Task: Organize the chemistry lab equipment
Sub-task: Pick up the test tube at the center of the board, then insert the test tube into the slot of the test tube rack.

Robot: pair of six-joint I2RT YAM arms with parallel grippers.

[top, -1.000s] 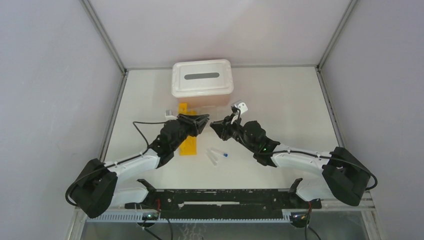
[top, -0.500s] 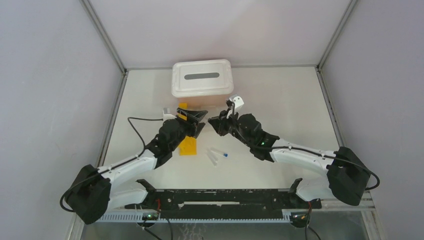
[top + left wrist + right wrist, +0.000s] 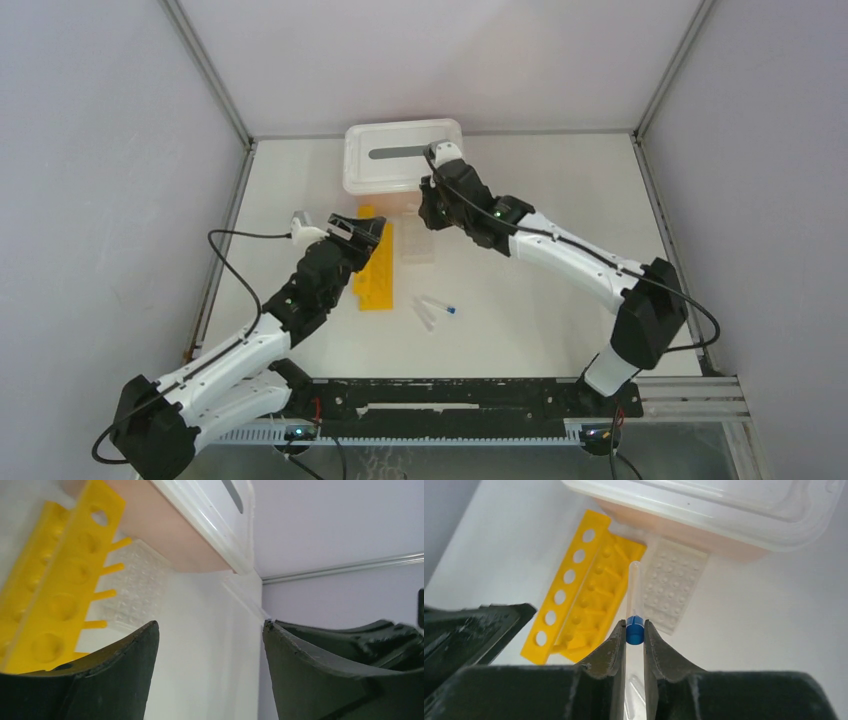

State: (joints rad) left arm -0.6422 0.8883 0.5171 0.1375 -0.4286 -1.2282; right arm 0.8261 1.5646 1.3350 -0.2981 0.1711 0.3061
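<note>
A long yellow rack (image 3: 375, 265) with round holes lies on its side on the table, also in the right wrist view (image 3: 584, 600) and the left wrist view (image 3: 55, 595). A clear gridded rack (image 3: 420, 243) (image 3: 676, 587) (image 3: 135, 587) lies flat beside it. My right gripper (image 3: 634, 630) (image 3: 428, 212) hangs above both racks, shut on the blue cap of a small clear tube (image 3: 632, 587) that points away from it. My left gripper (image 3: 210, 627) (image 3: 358, 228) stands open and empty over the yellow rack's left side. Two more clear tubes (image 3: 432, 312) lie on the table nearer the arms.
A pink bin with a white slotted lid (image 3: 405, 155) (image 3: 704, 510) (image 3: 185, 535) stands just behind both racks, close to my right wrist. Grey walls close in the table at the left, right and back.
My left gripper has opened and drawn back to the left. My right arm has swung away toward the bin with the tube, uncovering the clear rack.
</note>
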